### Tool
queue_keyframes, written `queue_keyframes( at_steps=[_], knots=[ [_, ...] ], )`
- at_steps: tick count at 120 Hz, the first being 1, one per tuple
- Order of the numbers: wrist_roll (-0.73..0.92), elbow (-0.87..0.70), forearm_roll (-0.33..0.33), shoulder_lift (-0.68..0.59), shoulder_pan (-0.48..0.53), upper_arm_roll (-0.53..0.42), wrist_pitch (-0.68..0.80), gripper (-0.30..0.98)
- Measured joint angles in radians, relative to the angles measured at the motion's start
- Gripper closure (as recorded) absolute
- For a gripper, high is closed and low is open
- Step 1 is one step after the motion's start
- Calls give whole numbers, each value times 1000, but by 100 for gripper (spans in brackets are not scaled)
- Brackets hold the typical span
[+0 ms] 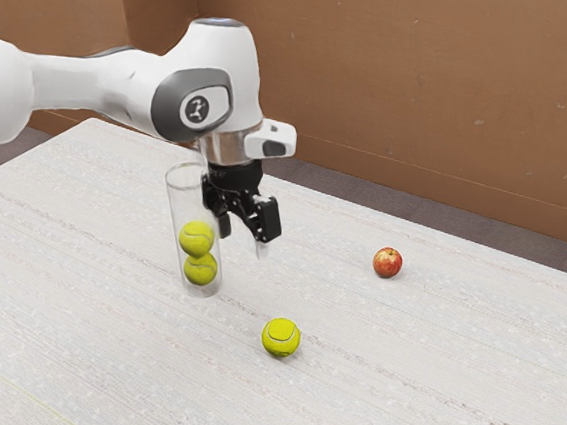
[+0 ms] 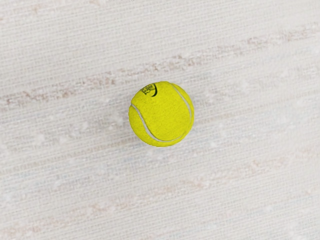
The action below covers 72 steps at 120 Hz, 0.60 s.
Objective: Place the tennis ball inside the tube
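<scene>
The black gripper (image 1: 244, 237) hangs over the table in the exterior view, its two fingers apart and nothing between them. A loose yellow tennis ball (image 1: 280, 338) lies on the table, lower than the gripper and toward the exterior view's right. In the wrist view that tennis ball (image 2: 161, 114) is near the middle. The clear tube (image 1: 177, 212) stands upright beside the gripper, on the exterior view's left. Inside it, two tennis balls are stacked, an upper ball (image 1: 196, 237) and a lower ball (image 1: 200, 269). Part of the tube's rim is close to the hand.
A red apple (image 1: 387, 263) rests on the pale table (image 1: 449, 369), farther toward the exterior view's right. The table's far edge runs behind the arm and apple, with a brown wall (image 1: 424, 106) beyond it.
</scene>
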Motion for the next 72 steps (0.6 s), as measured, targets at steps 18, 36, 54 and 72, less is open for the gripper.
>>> queue_keyframes(
  at_steps=[18, 36, 54, 72],
  knots=[
    [-2, -11, -6, 50, -28, 0, 48, 0],
    [-3, -42, -7, 87, -20, 0, 105, 0],
    [-4, -88, -11, 115, -30, -1, 167, 0],
    [-5, -90, -32, 175, -30, -21, 227, 0]
  ],
)
